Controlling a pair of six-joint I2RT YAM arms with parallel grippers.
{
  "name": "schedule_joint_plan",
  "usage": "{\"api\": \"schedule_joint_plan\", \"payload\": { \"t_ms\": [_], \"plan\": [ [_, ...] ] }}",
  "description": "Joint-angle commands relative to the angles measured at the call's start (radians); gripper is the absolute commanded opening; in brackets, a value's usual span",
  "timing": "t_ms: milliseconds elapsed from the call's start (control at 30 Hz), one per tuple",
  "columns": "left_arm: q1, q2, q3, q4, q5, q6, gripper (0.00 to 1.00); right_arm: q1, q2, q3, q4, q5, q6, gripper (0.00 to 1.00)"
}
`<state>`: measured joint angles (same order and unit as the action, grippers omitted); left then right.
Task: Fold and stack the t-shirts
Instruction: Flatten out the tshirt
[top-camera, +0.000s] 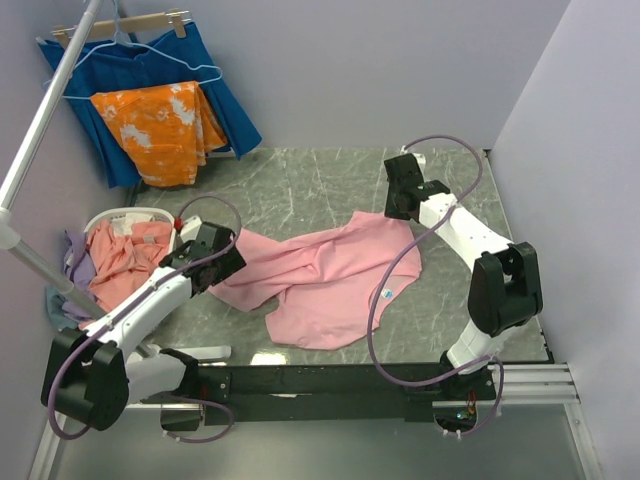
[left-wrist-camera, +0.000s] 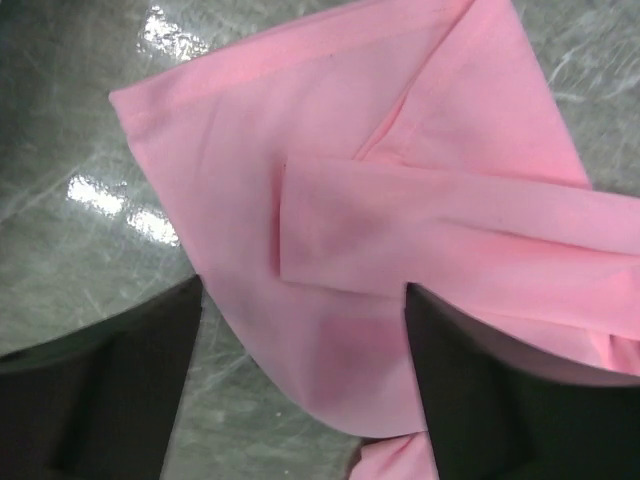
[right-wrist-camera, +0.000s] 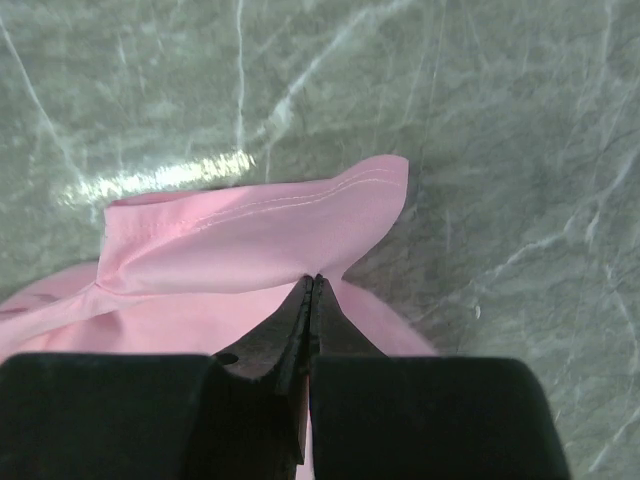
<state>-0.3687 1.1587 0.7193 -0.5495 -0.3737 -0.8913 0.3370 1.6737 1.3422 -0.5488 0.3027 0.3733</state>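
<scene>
In the left wrist view the light pink t-shirt (left-wrist-camera: 400, 200) runs off the top and right edges, and the left gripper's fingers (left-wrist-camera: 120, 390) over it are dark blurs cut by the bottom edge; in the right wrist view the right gripper (right-wrist-camera: 313, 285), tips closed on that t-shirt's hem, hides most of the cloth behind it. From above, the label (top-camera: 386, 294) by the t-shirt's near right edge is too small to read (a pale speck only), and left of the t-shirt the salmon-pink t-shirt (top-camera: 125, 260) and the lilac t-shirt (top-camera: 78, 268) lie bunched in a basket (top-camera: 128, 212), their outlines impossible to tell
</scene>
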Motion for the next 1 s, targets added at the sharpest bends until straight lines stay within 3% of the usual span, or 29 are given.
{"api": "schedule_joint_plan", "payload": {
  "t_ms": [0, 200, 333, 433, 833, 967],
  "plan": [
    [-0.001, -0.004, 0.015, 0.117, 0.012, 0.038, 0.93, -0.009, -0.052, -0.052, 0.013, -0.027, 0.006, 0.0],
    [-0.001, 0.254, 0.247, 0.141, -0.011, 0.124, 0.96, -0.009, -0.095, -0.097, 0.023, -0.043, 0.013, 0.0],
    [-0.001, 0.468, 0.354, 0.123, 0.032, 0.146, 0.91, -0.009, -0.12, -0.112, 0.021, -0.037, 0.01, 0.0],
    [-0.004, 0.528, 0.37, 0.12, 0.064, 0.152, 0.88, -0.009, -0.137, -0.118, 0.013, -0.034, 0.007, 0.0],
    [-0.065, 0.349, 0.204, 0.195, 0.232, 0.255, 0.91, -0.007, -0.15, -0.138, 0.012, -0.039, 0.004, 0.0],
    [-0.065, 0.371, 0.201, 0.183, 0.243, 0.281, 0.89, -0.009, -0.154, -0.147, 0.015, -0.047, 0.007, 0.0]
  ]
}}
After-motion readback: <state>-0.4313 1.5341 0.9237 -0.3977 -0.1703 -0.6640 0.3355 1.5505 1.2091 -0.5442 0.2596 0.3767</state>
